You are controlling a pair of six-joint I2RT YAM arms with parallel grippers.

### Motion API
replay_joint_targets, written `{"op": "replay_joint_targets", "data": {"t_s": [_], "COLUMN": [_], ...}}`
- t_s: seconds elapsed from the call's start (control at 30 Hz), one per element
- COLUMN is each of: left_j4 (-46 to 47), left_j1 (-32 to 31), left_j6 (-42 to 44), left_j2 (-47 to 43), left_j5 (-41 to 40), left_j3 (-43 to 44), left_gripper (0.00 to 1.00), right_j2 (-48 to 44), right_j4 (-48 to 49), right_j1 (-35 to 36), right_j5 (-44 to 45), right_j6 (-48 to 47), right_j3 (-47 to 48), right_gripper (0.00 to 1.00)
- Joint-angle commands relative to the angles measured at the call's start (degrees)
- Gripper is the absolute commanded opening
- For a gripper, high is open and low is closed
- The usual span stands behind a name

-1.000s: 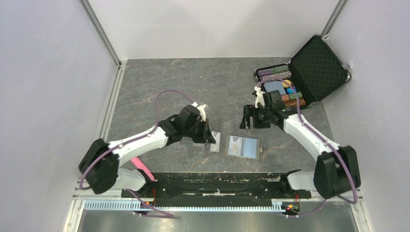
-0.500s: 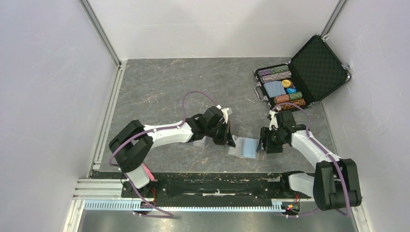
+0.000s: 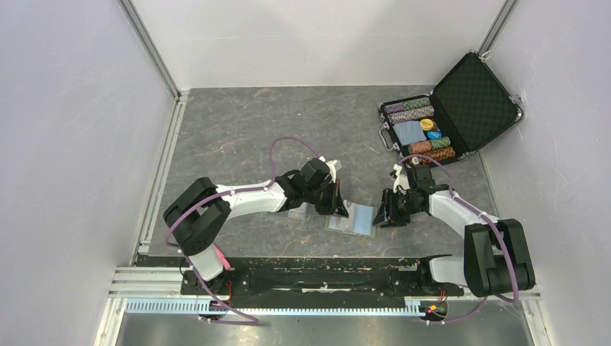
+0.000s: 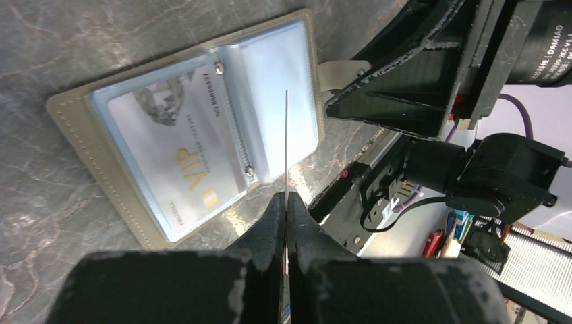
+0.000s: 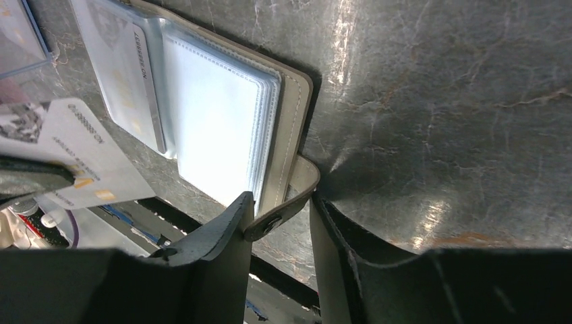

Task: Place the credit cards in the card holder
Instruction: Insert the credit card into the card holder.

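Now right fingers (image 5: 216,270) narrowed, unclenched, astride card holder (image 5: 297,101) tab (image 5: 297,196); left fingers (image 4: 264,246) clench credit card (image 5: 88,158).

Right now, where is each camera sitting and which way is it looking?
Top camera: above and behind the arms, looking down on the table; the left arm, right arm and card holder show.
Left wrist: rides the left arm, looking down past the left gripper, shut on a card.
Right wrist: rides the right arm, looking down; the right gripper straddles the holder's snap tab.
Shared: both wrist views show the open card holder.
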Motion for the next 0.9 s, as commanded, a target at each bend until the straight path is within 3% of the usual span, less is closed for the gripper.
{"op": "replay_joint_targets", "data": {"t_s": [0.0, 0.5, 0.87], "left_j4": [2.9, 4.9, 6.3], "left_j1": [1.6, 2.5, 3.8], "left_j6": [-0.8, -0.5, -2.1], "left_j2": [0.3, 6.3, 4.6], "left_j5": [0.8, 3.5, 3.8], "left_j3": [-1.3, -0.1, -0.6], "left_gripper": [0.02, 0.02, 0.02], "right_j2": [0.7, 0.3, 0.6], "right_j4": [1.7, 1.5, 1.4], "right_j1": [0.4, 0.4, 0.4], "right_j5": [-0.1, -0.1, 0.1], "right_j6": [-0.6, -1.5, -1.7], "right_j3": [-1.1, -2.2, -2.3], "right_gripper": [0.38, 0.32, 0.25]}}
